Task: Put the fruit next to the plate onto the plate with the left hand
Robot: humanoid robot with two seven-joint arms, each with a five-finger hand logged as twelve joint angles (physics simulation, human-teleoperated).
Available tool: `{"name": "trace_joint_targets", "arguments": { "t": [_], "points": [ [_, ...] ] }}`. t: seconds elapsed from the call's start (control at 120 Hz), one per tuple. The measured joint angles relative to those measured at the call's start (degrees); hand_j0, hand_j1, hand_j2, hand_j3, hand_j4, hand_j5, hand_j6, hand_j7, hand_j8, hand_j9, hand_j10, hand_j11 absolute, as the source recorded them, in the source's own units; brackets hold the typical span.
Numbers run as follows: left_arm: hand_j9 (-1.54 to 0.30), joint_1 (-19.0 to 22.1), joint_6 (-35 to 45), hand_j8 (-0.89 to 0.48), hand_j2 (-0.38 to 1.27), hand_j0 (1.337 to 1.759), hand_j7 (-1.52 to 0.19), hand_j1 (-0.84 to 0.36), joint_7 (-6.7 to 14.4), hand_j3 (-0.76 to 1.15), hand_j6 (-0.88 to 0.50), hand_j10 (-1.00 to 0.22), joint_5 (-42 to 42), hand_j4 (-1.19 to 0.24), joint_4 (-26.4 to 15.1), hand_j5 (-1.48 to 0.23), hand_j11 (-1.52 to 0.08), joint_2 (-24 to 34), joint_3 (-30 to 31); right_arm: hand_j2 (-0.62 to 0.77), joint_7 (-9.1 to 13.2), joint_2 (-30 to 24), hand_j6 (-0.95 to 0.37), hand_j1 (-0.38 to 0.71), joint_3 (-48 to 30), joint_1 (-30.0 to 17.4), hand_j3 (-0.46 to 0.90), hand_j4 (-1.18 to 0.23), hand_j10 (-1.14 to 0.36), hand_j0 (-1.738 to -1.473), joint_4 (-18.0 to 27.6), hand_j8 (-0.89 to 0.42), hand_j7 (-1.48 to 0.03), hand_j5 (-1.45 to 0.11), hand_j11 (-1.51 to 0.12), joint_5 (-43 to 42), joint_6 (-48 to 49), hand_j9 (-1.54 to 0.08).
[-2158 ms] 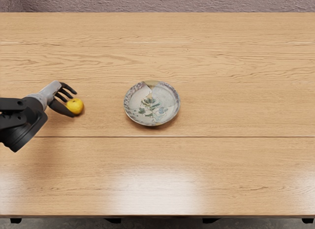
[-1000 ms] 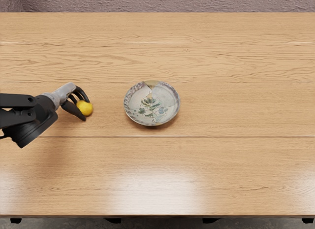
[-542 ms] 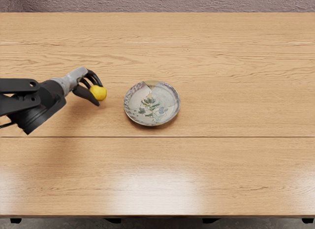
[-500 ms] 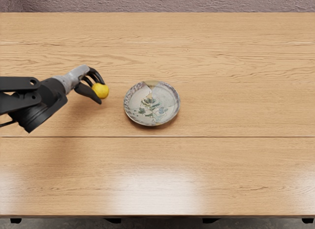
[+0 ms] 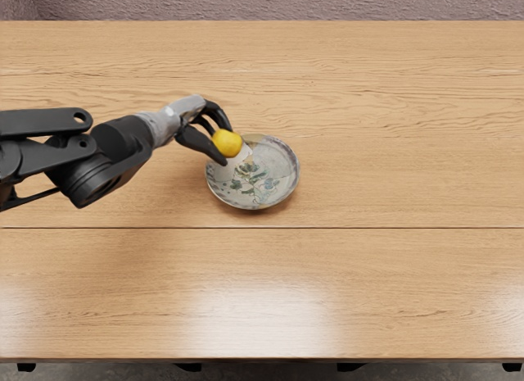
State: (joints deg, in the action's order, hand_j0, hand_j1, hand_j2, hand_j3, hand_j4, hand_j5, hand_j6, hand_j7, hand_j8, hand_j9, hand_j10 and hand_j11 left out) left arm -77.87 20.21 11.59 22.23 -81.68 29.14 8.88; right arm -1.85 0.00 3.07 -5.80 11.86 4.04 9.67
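Our left hand (image 5: 196, 127) was clamped around the small yellow fruit (image 5: 227, 142), holding it over the far-left rim of the plate (image 5: 282, 188), seemingly clear of the surface (image 5: 368, 274). We judged it light, firm and prone to rolling, so fingertips around its middle suited it best.

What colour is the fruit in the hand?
Yellow; the fruit shows best in the head view.
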Motion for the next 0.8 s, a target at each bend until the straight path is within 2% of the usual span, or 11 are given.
{"name": "trace_joint_targets", "arguments": {
  "t": [0.042, 0.05, 0.117, 0.15, 0.275, 0.283, 0.308, 0.358, 0.458, 0.642, 0.8],
  "points": [
    [-1.06, 0.1, -0.2, -0.45, 0.58, 1.655, -1.10, -0.39, 0.0, 0.00, -0.30, -0.79, 0.0, -0.65, 0.0, -1.16, -1.06, -0.5, -0.3, 0.00, 0.0, 0.0, -0.01, -0.34, 0.0, 0.0, 0.00, -0.01, -0.01, -1.658, 0.0, -0.01, -0.01, -0.01, -0.01, 0.0, 0.0, -0.01],
    [-1.06, 0.1, -0.2, -0.45, 0.66, 1.655, -1.10, -0.42, 0.1, 0.00, -0.32, -0.80, 0.1, -0.64, 0.0, -1.15, -1.06, -0.5, -0.3, 0.00, 0.0, 0.0, -0.01, -0.34, 0.0, 0.0, 0.00, -0.01, -0.01, -1.658, 0.0, -0.01, -0.01, -0.01, -0.01, 0.0, 0.0, -0.01],
    [-1.06, 0.6, -0.2, -0.47, 0.65, 1.656, -1.10, -0.41, 0.1, 0.00, -0.37, -0.80, 0.4, -0.68, 0.0, -1.13, -1.06, -1.1, -0.5, 0.00, 0.0, 0.0, -0.01, -0.34, 0.0, 0.0, 0.00, -0.01, -0.01, -1.658, 0.0, -0.01, -0.01, -0.01, -0.01, 0.0, 0.0, -0.01],
    [-1.06, 1.0, -0.3, -0.47, 0.67, 1.655, -1.10, -0.42, 0.1, 0.00, -0.33, -0.80, 0.5, -0.66, 0.0, -1.14, -1.06, -1.3, -0.6, 0.00, 0.0, 0.0, -0.01, -0.34, 0.0, 0.0, 0.00, -0.01, -0.01, -1.658, 0.0, -0.01, -0.01, -0.01, -0.01, 0.0, 0.0, -0.01],
    [-1.06, 2.6, -0.4, -0.52, 0.74, 1.656, -1.08, -0.44, 0.0, 0.00, -0.37, -0.80, 1.0, -0.69, 0.1, -1.12, -1.06, -1.7, -0.7, 0.00, 0.0, 0.0, -0.01, -0.34, 0.0, 0.0, 0.00, -0.01, -0.01, -1.658, 0.0, -0.01, -0.01, -0.01, -0.01, 0.0, 0.0, -0.01],
    [-1.06, 2.6, -0.4, -0.52, 0.74, 1.656, -1.08, -0.44, 0.0, 0.00, -0.41, -0.79, 1.0, -0.69, 0.1, -1.11, -1.06, -1.8, -0.7, 0.00, 0.0, 0.0, -0.01, -0.34, 0.0, 0.0, 0.00, -0.01, -0.01, -1.658, 0.0, -0.01, -0.01, -0.01, -0.01, 0.0, 0.0, -0.01],
    [-1.04, 2.6, -0.4, -0.53, 0.73, 1.656, -1.07, -0.43, 0.0, 0.00, -0.39, -0.78, 1.0, -0.69, 0.1, -1.09, -1.04, -1.8, -0.8, 0.00, 0.0, 0.0, -0.01, -0.34, 0.0, 0.0, 0.00, -0.01, -0.01, -1.658, 0.0, -0.01, -0.01, -0.01, -0.01, 0.0, 0.0, -0.01],
    [-0.93, 3.3, -0.4, -0.50, 0.60, 1.656, -0.95, -0.36, -0.1, 0.00, -0.40, -0.70, 1.1, -0.63, 0.1, -0.97, -0.93, -1.9, -1.0, 0.00, 0.0, 0.0, -0.01, -0.34, 0.0, 0.0, 0.00, -0.01, -0.01, -1.658, 0.0, -0.01, -0.01, -0.01, -0.01, 0.0, 0.0, -0.01],
    [-0.66, 3.7, -0.2, -0.38, 0.38, 1.657, -0.67, -0.17, -0.1, 0.00, -0.31, -0.50, 1.2, -0.45, 0.2, -0.68, -0.66, -1.8, -1.8, 0.00, 0.0, 0.0, -0.01, -0.34, 0.0, 0.0, 0.00, -0.01, -0.01, -1.658, 0.0, -0.01, -0.01, -0.01, -0.01, 0.0, 0.0, -0.01],
    [-0.29, 3.5, -1.1, -0.17, 0.16, 1.658, -0.30, 0.11, -0.4, 0.00, -0.15, -0.22, 0.9, -0.21, 0.1, -0.30, -0.29, -0.5, -3.8, 0.00, 0.0, 0.0, -0.01, -0.34, 0.0, 0.0, 0.00, -0.01, -0.01, -1.658, 0.0, -0.01, -0.01, -0.01, -0.01, 0.0, 0.0, -0.01],
    [-0.14, 4.0, -17.9, -0.08, 0.07, 1.658, -0.14, 0.24, -0.4, 0.00, -0.07, -0.10, -3.7, -0.10, -0.1, -0.14, -0.14, 9.2, -11.7, 0.00, 0.0, 0.0, -0.01, -0.34, 0.0, 0.0, 0.00, -0.01, -0.01, -1.658, 0.0, -0.01, -0.01, -0.01, -0.01, 0.0, 0.0, -0.01]
  ]
}}
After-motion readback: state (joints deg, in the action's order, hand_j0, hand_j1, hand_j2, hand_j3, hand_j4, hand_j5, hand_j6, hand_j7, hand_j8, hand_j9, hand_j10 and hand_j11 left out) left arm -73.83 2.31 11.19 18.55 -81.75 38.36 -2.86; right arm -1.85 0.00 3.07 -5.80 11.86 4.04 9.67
